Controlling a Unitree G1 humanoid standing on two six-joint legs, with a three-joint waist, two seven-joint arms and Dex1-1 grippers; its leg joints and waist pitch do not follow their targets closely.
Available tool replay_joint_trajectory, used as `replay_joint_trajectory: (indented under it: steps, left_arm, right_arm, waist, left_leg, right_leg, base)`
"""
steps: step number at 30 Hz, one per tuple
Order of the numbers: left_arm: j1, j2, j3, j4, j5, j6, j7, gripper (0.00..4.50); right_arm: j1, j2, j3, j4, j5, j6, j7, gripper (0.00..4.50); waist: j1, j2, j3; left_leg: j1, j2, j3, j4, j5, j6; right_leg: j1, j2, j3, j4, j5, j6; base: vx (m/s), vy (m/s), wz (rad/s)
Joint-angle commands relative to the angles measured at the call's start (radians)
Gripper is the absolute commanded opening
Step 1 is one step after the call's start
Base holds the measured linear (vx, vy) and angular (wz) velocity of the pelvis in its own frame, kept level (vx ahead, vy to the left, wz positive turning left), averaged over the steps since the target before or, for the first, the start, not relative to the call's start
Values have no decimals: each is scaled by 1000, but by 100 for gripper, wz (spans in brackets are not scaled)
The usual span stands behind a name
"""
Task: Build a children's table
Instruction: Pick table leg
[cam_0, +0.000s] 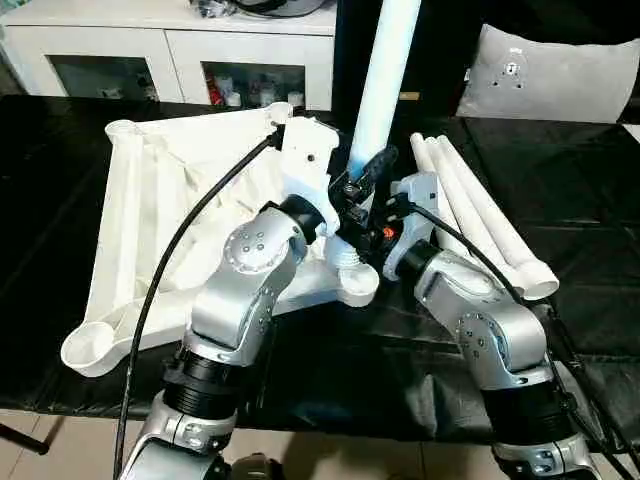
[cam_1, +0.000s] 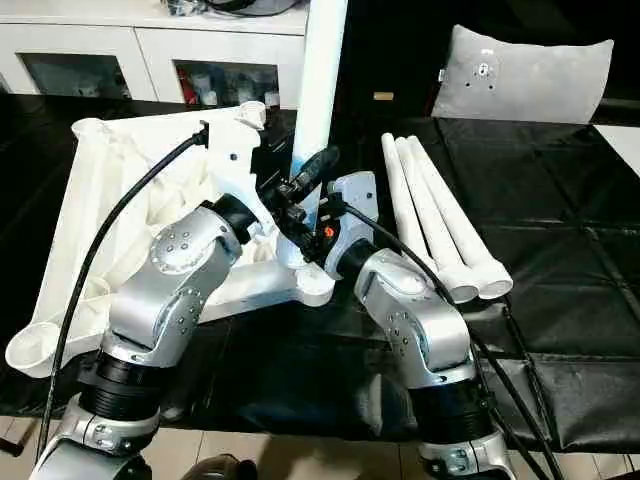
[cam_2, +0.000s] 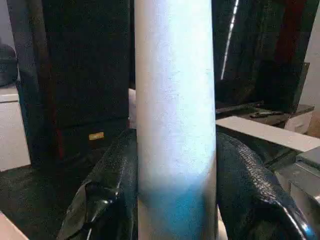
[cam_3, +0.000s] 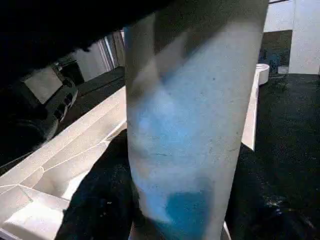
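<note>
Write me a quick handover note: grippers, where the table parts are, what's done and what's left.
Left gripper: fingers on either side of the upright leg, grip not confirmed.
Right gripper: also at that leg's base.
Table top: upside down on the black cloth, ribs up.
Upright leg stands in the near corner socket; seating unconfirmed.
Three loose legs lie to the right.
Left: seat this leg, fit the other three, flip the table.
</note>
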Motion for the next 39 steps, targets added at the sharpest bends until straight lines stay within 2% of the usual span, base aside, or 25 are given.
replay_joint_trajectory:
  steps: [1,3,5,8,11,15,17,18,19,21,22,23,25,28,29,33,36,39]
  left_arm:
    - [-6,-2,17,17,-4,4,7,189]
    - [-16,-2,36,28,-12,9,12,188]
    - [-39,2,76,48,-40,25,15,188]
    - [-64,30,100,62,-72,50,-28,188]
    - [-73,53,104,71,-95,62,-79,187]
    - [-90,77,137,81,-167,123,-138,186]
    - [-93,81,146,79,-197,149,-155,186]
    - [-97,86,155,76,-228,174,-174,186]
    - [-99,87,176,61,-308,252,-209,186]
    - [-96,92,179,50,-352,296,-247,186]
    - [-94,96,176,48,-358,302,-265,186]
    - [-93,96,176,46,-367,310,-279,186]
    - [-95,91,187,40,-414,335,-305,186]
    - [-101,91,194,37,-444,355,-316,186]
    - [-104,106,181,31,-439,349,-340,186]
    - [-108,130,152,15,-409,298,-390,186]
    - [-108,140,135,3,-397,259,-425,186]
    - [-101,142,120,-24,-406,247,-453,186]
  right_arm:
    - [-17,-6,-3,0,-16,-22,7,191]
    - [-20,-10,-6,1,-13,-22,14,191]
    - [-22,-22,-21,-10,12,-7,34,261]
    - [-17,-54,-39,-39,66,28,101,268]
    - [-10,-78,-64,-61,134,70,167,303]
    - [3,-132,-143,-91,284,155,273,342]
    - [1,-148,-159,-90,306,171,291,342]
    - [-3,-164,-179,-86,335,193,306,364]
    - [-16,-181,-231,-69,398,227,323,375]
    - [-25,-193,-271,-46,443,250,341,381]
    - [-26,-199,-282,-38,454,258,352,391]
    - [-27,-205,-286,-31,455,261,362,414]
    - [-27,-239,-273,-24,445,269,400,419]
    - [-28,-259,-261,-25,445,274,423,440]
    - [-23,-287,-225,-36,407,257,447,440]
    - [-16,-338,-139,-54,314,206,487,450]
    - [-24,-343,-122,-52,303,201,501,450]
    - [-34,-342,-95,-51,277,185,505,450]
  waist:
    - [-3,-7,-78]
    - [-4,-10,-77]
    - [-3,-8,-77]
    - [-2,-9,-77]
    - [-1,-11,-78]
    - [7,-11,-81]
    - [9,-12,-80]
    - [9,-12,-79]
    - [8,-15,-79]
    - [11,-13,-77]
    - [12,-15,-77]
    - [11,-16,-75]
    - [12,-18,-77]
    - [11,-19,-78]
    - [11,-21,-78]
    - [11,-20,-77]
    - [9,-24,-76]
    - [10,-23,-76]
  left_leg:
    - [26,67,-25,-67,-142,-1]
    - [26,66,-24,-67,-146,0]
    - [27,65,-24,-67,-148,-1]
    - [27,64,-24,-66,-146,5]
    - [26,64,-25,-64,-130,20]
    - [31,67,-22,-59,-103,45]
    - [28,66,-21,-60,-100,44]
    - [27,67,-21,-61,-107,43]
    - [27,64,-20,-60,-111,42]
    - [29,62,-18,-60,-126,35]
    - [29,63,-19,-60,-128,34]
    - [29,62,-18,-61,-136,32]
    - [28,63,-18,-61,-129,24]
    - [26,63,-18,-60,-112,33]
    - [24,62,-18,-59,-105,38]
    - [25,65,-19,-60,-110,34]
    - [26,66,-19,-61,-116,39]
    - [27,68,-19,-61,-117,38]
  right_leg:
    - [37,-76,34,-71,-12,-201]
    - [37,-77,35,-72,-18,-202]
    - [36,-77,35,-72,-28,-204]
    - [38,-75,34,-71,-26,-202]
    - [41,-77,33,-70,-14,-202]
    - [38,-77,32,-65,18,-230]
    - [38,-77,30,-64,17,-242]
    - [38,-79,30,-66,0,-242]
    - [39,-78,29,-66,-9,-244]
    - [37,-79,29,-70,-64,-253]
    - [37,-81,29,-72,-81,-252]
    - [35,-80,29,-76,-101,-248]
    - [38,-80,28,-74,-104,-242]
    - [39,-80,28,-73,-80,-242]
    - [40,-81,29,-73,-73,-243]
    - [38,-80,29,-76,-96,-225]
    - [39,-82,30,-76,-98,-228]
    - [37,-82,30,-74,-102,-233]
  base:
    - [0,0,0]
    - [0,0,0]
    - [0,0,0]
    - [0,0,0]
    - [0,0,0]
    - [0,0,0]
    - [0,0,0]
    - [0,0,0]
    - [0,0,0]
    - [0,0,0]
    - [0,0,0]
    - [0,0,0]
    - [0,0,0]
    - [0,0,0]
    - [0,0,0]
    - [0,0,0]
    - [0,0,0]
    - [0,0,0]
